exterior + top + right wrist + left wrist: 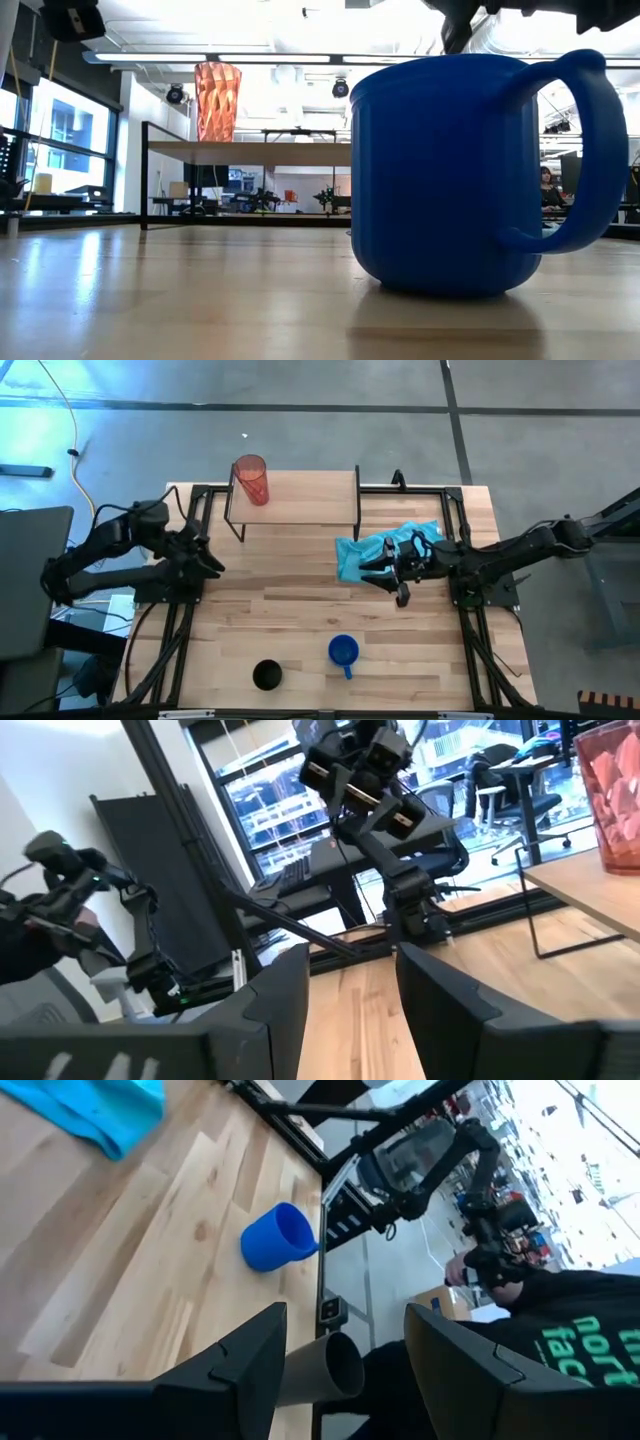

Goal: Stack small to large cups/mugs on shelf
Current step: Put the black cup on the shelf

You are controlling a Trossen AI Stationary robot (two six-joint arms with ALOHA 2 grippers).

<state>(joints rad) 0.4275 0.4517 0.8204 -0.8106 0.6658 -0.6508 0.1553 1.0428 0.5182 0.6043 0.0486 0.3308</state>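
Ahead of the left gripper's spread, empty fingers lay the blue mug [343, 651]; the right gripper waited, fingers likewise parted.

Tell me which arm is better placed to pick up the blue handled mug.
Probably the right: its gripper, fingers open, hovers closer to the blue handled mug. The left gripper sits farther off.
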